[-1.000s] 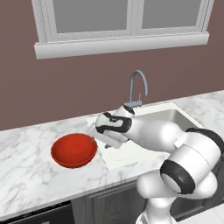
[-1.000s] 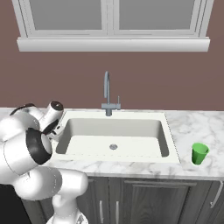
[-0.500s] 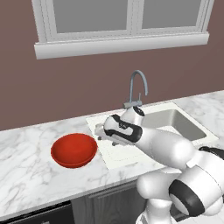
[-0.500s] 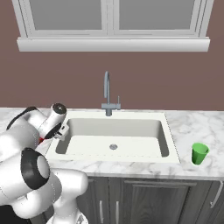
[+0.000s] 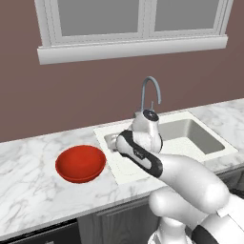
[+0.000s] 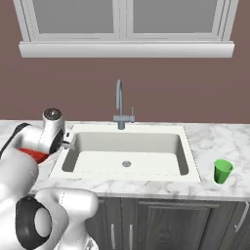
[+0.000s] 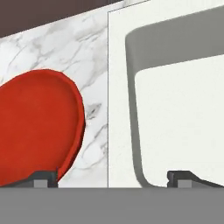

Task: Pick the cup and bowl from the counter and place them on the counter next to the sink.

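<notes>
Since a moment ago the arm has swung right, away from the bowl (image 5: 80, 163), so the gripper (image 7: 113, 177) now hangs over the sink's (image 5: 187, 138) left rim with its jaws wide apart and nothing between them. One bowl sits empty on the counter (image 5: 28, 186), just left of the sink. One cup (image 6: 222, 171) stands upright on the counter right of the sink, seen from the right base camera. The hand camera looks down on the bowl's rim and the basin's left wall side by side. One faucet (image 6: 120, 105) rises at the far edge.
</notes>
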